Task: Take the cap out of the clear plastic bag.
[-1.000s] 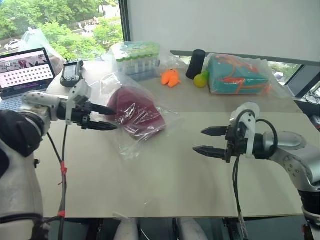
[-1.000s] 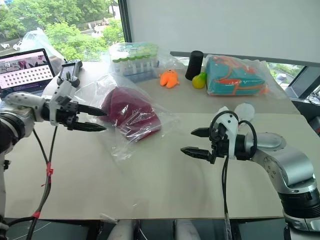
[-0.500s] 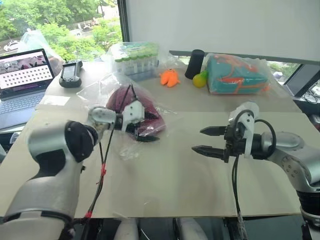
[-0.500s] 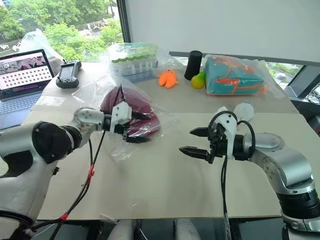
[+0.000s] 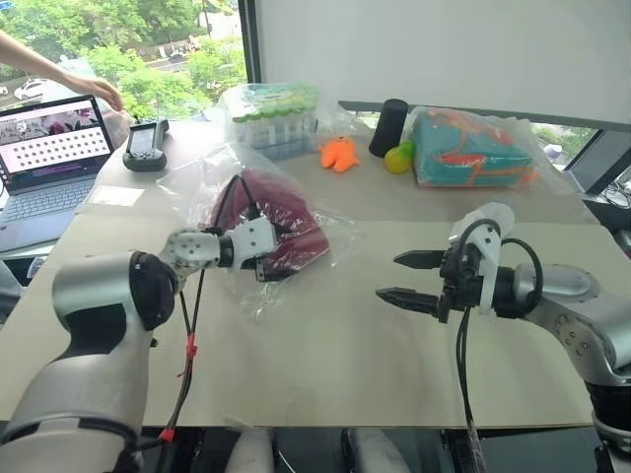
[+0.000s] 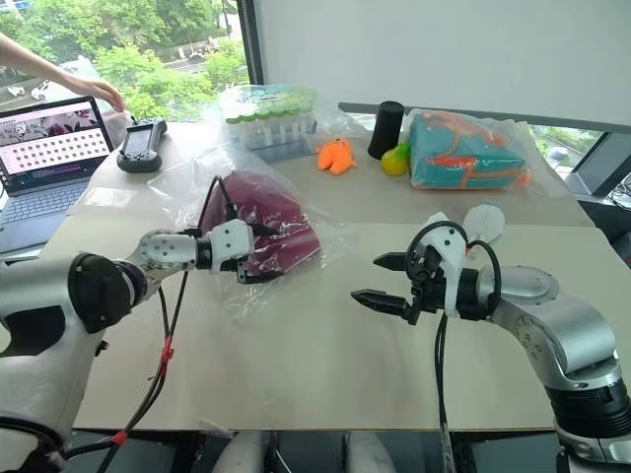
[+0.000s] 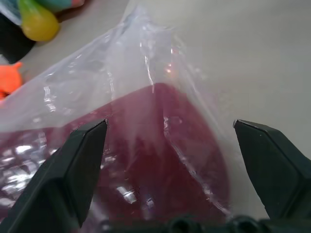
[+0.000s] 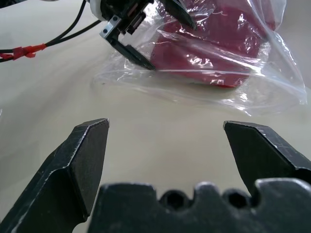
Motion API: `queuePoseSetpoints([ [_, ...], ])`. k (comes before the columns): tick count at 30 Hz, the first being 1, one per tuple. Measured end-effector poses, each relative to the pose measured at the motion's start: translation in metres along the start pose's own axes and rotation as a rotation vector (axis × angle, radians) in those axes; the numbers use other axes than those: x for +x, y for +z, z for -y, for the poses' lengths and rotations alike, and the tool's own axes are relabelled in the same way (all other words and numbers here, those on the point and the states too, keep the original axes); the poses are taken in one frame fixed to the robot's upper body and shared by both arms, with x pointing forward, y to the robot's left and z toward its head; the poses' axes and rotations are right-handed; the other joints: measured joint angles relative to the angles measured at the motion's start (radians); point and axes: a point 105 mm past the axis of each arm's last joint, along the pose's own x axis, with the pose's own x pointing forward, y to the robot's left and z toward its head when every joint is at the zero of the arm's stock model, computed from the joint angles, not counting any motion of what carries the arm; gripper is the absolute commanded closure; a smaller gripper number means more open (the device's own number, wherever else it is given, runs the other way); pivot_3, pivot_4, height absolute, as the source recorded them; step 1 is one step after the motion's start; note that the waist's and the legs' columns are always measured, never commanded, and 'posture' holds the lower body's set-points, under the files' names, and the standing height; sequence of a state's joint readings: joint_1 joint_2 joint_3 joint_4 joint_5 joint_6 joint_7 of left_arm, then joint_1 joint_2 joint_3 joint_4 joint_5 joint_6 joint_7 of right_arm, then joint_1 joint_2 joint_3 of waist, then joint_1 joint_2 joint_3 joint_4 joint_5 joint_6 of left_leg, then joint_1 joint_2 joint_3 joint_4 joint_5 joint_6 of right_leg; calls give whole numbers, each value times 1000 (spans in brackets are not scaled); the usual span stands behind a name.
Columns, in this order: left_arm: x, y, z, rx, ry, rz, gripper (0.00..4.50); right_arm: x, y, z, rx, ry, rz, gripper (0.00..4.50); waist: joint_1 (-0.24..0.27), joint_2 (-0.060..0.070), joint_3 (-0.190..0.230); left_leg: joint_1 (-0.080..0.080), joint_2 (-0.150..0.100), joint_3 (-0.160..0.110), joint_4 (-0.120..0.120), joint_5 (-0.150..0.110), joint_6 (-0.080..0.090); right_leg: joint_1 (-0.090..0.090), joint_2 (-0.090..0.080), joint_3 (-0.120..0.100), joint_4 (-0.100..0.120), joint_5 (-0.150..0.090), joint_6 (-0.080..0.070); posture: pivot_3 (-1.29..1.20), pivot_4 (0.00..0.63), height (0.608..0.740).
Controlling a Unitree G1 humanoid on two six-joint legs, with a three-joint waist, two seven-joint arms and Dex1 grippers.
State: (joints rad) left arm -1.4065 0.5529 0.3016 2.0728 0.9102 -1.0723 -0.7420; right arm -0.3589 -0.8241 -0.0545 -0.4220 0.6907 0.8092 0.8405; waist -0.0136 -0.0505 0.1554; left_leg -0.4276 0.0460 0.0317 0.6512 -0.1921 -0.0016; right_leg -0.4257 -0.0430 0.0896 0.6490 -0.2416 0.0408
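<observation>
Both grippers stand wide apart and hold nothing: the left gripper [image 6: 258, 253] sits right against the clear plastic bag [image 6: 202, 187] with the cap [image 6: 271, 232] inside it, while the right gripper [image 6: 383, 279] hovers over the table [image 6: 315, 365] well away from the bag.

No lettering, label, brand or number is showing legibly anywhere on the table. The laptop screen [image 5: 54, 138] is displaying a pink header strip above rows of small dark marks, all too small to be read.
</observation>
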Motion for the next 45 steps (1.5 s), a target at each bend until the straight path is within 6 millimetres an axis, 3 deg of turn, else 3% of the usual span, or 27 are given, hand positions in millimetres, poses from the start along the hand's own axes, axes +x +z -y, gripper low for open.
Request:
queuePoseSetpoints([
  [2, -4, 7, -12, -16, 39, 30, 33, 0, 0, 0, 0, 0, 0, 0, 1, 0, 0, 0, 0, 0, 0, 0, 0, 0, 0, 0, 0, 0, 0, 0, 150, 740],
  [5, 1, 33, -37, -246, 102, 186, 33, 2, 1, -2, 4, 11, 10, 0, 5, 0, 0, -3, 0, -1, 2, 0, 0, -1, 0, -2, 0, 0, 0, 0, 150, 740],
  [7, -4, 55, -63, -423, 133, 282, 33, 3, 0, -2, 6, 17, 8, 0, 2, 0, 1, -5, 0, -2, 3, 0, 0, -2, 0, -3, 0, 0, 0, 0, 150, 740],
  [8, -20, 79, -94, -557, 181, 366, 33, 4, 1, -1, 7, 22, 9, 0, -5, 0, 1, -6, 0, -3, 3, 0, 0, -2, 0, -2, -1, -1, 1, 0, 150, 740],
  [10, -32, 86, -114, -652, 267, 382, 33, 5, 0, 1, 13, 22, 4, 0, -14, 2, 0, -3, 0, -3, 2, -1, 0, 0, 0, -2, -1, -3, 4, 0, 150, 740],
  [11, -35, 82, -119, -695, 313, 366, 33, 6, 0, 1, 11, 26, 4, 0, -19, 4, -1, -1, 0, -3, 2, -2, 0, 1, 0, -2, -1, -5, 8, 0, 150, 740],
  [12, -38, 66, -122, -751, 389, 291, 33, 6, 1, 2, 10, 30, 8, 0, -25, 7, -3, 2, 0, -3, 1, -2, 0, 3, -1, -2, -1, -6, 10, 0, 150, 740],
  [14, -36, 25, -108, -800, 476, 106, 33, 7, 2, 3, 6, 30, 8, 0, -29, 8, -3, 4, 0, -3, 0, -2, 0, 4, 0, -2, 1, -6, 10, 0, 150, 740],
  [16, -29, -20, -83, -812, 536, -110, 33, 9, 2, 3, 3, 35, 6, 0, -29, 6, -2, 3, 0, -3, 1, -1, 0, 1, 0, -2, 6, -6, 10, 0, 150, 740],
  [17, -27, -29, -76, -811, 546, -158, 33, 10, 1, 3, 3, 39, 4, 0, -29, 4, -1, 2, 0, -3, 2, -1, -1, 0, 0, -2, 8, -6, 10, 0, 150, 740],
  [20, -26, -40, -74, -842, 614, -260, 33, 15, 1, 0, -4, 63, 5, 0, -25, 2, 1, -1, 0, -4, 6, -1, -1, -1, 0, -2, 8, -4, 6, 0, 150, 740],
  [25, -45, -50, -93, -880, 935, -353, 33, 19, -1, 0, -14, 77, 0, 0, -24, 2, 1, -2, 0, -4, 7, -1, -1, -1, 0, -2, 8, -4, 7, 0, 150, 740],
  [28, -59, -50, -106, -782, 1167, -342, 33, 20, -2, 0, -14, 76, 1, 0, -20, 2, 1, -2, -1, -4, 7, -1, -1, -1, 0, -2, 8, -2, 3, 0, 150, 740],
  [30, -61, -46, -109, -704, 1270, -278, 33, 22, -3, -1, -14, 77, 1, 0, -13, 2, 1, -2, -1, -4, 8, -1, -1, -1, 0, -2, 7, -1, 2, 0, 150, 740],
  [33, -51, -23, -109, -513, 1351, -77, 33, 25, -4, -3, -10, 84, 5, 0, 4, 2, 1, -2, -1, -3, 8, -1, -2, -1, -1, -2, 7, -1, 1, 0, 150, 740],
  [39, -44, 39, -103, -183, 1273, 306, 33, 28, -5, -3, -2, 82, 10, 0, 20, 2, 1, -2, -2, -3, 8, -1, -2, 1, -1, -2, 6, -1, 1, 0, 150, 740],
  [42, -15, 57, -71, -114, 1053, 442, 33, 30, -5, -2, 3, 71, 14, 0, 26, 2, 0, -1, -2, -2, 8, -1, -2, 1, -1, -2, 5, -1, 1, 0, 150, 740],
  [45, 12, 70, -19, -13, 694, 547, 33, 33, 0, -2, -4, 74, 31, 0, 26, 2, 0, -2, -2, -2, 8, -1, -2, 1, -1, -2, 5, 0, 1, 0, 150, 740],
])
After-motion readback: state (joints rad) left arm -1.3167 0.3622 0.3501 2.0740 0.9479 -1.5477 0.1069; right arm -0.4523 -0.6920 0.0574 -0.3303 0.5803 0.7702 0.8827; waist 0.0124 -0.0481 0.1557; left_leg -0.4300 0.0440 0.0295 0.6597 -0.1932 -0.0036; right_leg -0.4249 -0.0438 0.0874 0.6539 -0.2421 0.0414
